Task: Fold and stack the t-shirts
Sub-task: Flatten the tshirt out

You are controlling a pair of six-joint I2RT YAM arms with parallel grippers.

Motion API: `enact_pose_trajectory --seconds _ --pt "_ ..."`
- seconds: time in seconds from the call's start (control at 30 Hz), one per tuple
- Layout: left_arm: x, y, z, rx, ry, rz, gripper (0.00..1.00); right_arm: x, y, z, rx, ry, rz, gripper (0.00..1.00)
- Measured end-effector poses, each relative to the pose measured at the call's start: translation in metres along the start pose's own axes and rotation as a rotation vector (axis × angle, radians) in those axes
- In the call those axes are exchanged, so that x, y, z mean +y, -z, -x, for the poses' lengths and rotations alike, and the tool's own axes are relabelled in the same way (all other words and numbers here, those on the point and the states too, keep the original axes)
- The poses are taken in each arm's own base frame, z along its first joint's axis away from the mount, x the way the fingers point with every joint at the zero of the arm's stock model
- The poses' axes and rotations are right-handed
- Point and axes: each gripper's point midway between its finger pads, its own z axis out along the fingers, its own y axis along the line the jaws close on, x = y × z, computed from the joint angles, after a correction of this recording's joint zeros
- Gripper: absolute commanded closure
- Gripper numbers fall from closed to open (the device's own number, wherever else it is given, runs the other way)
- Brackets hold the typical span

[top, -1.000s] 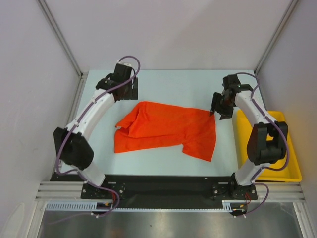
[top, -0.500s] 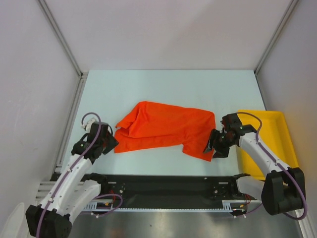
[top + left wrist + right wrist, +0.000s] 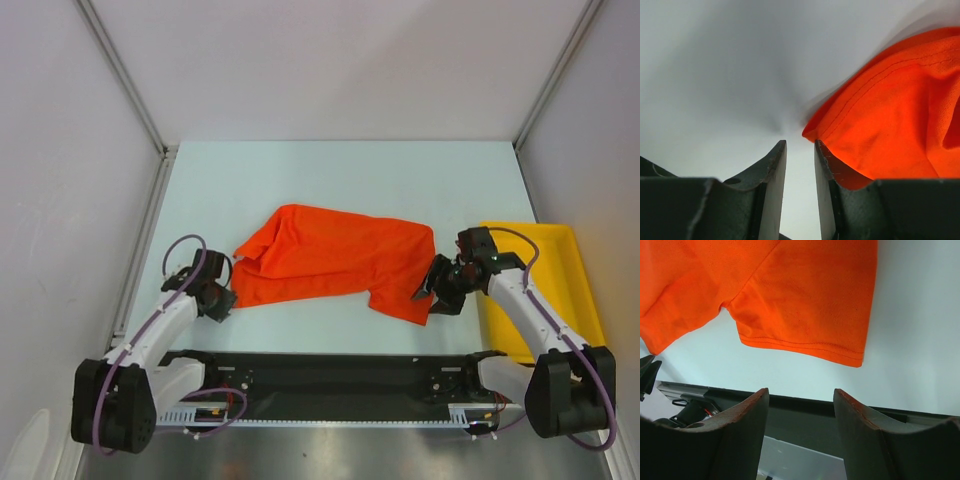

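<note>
The orange-red t-shirt (image 3: 335, 262) lies crumpled and partly spread in the middle of the table. My left gripper (image 3: 224, 300) sits low at its near left corner, jaws a narrow gap apart with only table between them (image 3: 800, 146); the shirt corner (image 3: 890, 130) lies just ahead of the gap between the fingertips. My right gripper (image 3: 430, 293) is at the shirt's near right sleeve, wide open and empty (image 3: 801, 392), with the sleeve hem (image 3: 805, 305) just ahead of the fingertips.
A yellow plastic tray (image 3: 582, 290) stands at the right edge, under the right arm. The black base rail (image 3: 330, 375) runs along the near edge and shows in the right wrist view (image 3: 805, 407). White walls and metal posts enclose the table.
Both arms have swung from the back of the table to the near side. The left gripper came down at the shirt's near left corner, the right at its near right sleeve. The shirt has hardly moved.
</note>
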Motion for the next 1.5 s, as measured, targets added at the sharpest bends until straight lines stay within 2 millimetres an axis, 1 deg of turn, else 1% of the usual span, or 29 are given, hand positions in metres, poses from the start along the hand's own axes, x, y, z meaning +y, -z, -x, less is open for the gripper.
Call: enact_pose_trajectory --seconds 0.13,0.2,0.23,0.5,0.73,0.8,0.87,0.9,0.93,0.97,1.1,1.13,1.17,1.2,1.23,1.3,1.4,1.5 --pt "-0.006 -0.004 0.002 -0.003 0.007 -0.008 0.65 -0.001 0.001 0.003 -0.006 -0.012 0.003 0.4" --pt "-0.007 -0.004 0.002 -0.005 0.005 -0.013 0.63 -0.002 0.001 0.004 -0.009 -0.019 0.003 0.4" --pt "-0.007 -0.005 0.002 -0.005 0.005 -0.013 0.59 -0.002 0.001 0.005 -0.01 -0.022 0.004 0.4" --pt "-0.008 -0.012 0.001 0.004 0.003 0.006 0.59 -0.001 -0.002 0.009 -0.007 -0.031 0.012 0.4" --pt "-0.011 -0.015 0.003 0.005 0.004 0.013 0.6 -0.006 -0.009 0.011 0.016 -0.052 -0.008 0.4" --pt "-0.014 -0.016 0.004 0.0 0.008 0.003 0.64 -0.008 -0.012 0.011 0.024 -0.057 -0.015 0.4" --pt "-0.015 -0.018 0.006 -0.005 0.017 -0.007 0.83 -0.012 -0.015 0.009 0.032 -0.061 -0.024 0.39" --pt "-0.016 -0.019 0.006 -0.009 0.02 -0.01 0.9 -0.015 -0.017 0.007 0.036 -0.065 -0.033 0.39" --pt "-0.016 -0.02 0.007 -0.009 0.022 -0.008 0.96 -0.018 -0.018 0.005 0.042 -0.068 -0.042 0.39" --pt "-0.017 -0.021 0.007 -0.011 0.023 -0.012 0.98 -0.021 -0.02 0.002 0.047 -0.073 -0.052 0.39" --pt "-0.02 -0.021 0.009 -0.016 0.005 -0.023 1.0 -0.036 -0.024 -0.006 0.067 -0.091 -0.107 0.39" --pt "-0.02 -0.021 0.01 -0.017 -0.011 -0.024 1.0 -0.039 -0.024 -0.006 0.062 -0.097 -0.126 0.47" --pt "-0.02 -0.021 0.01 -0.017 -0.013 -0.025 1.0 -0.041 -0.024 -0.005 0.058 -0.1 -0.135 0.47" --pt "-0.02 -0.021 0.01 -0.018 -0.022 -0.025 1.0 -0.043 -0.025 -0.005 0.051 -0.107 -0.143 0.5" --pt "-0.02 -0.021 0.01 -0.019 -0.031 -0.026 1.0 -0.045 -0.027 -0.004 0.042 -0.111 -0.147 0.55" --pt "-0.02 -0.02 0.011 -0.022 -0.042 -0.03 1.0 -0.051 -0.032 -0.006 0.04 -0.126 -0.156 0.59" --pt "-0.022 -0.017 0.012 -0.025 -0.057 -0.045 0.99 -0.06 -0.042 -0.013 0.07 -0.152 -0.181 0.61" --pt "-0.024 -0.015 0.011 -0.019 -0.067 -0.062 1.0 -0.057 -0.046 -0.015 0.095 -0.163 -0.168 0.61"
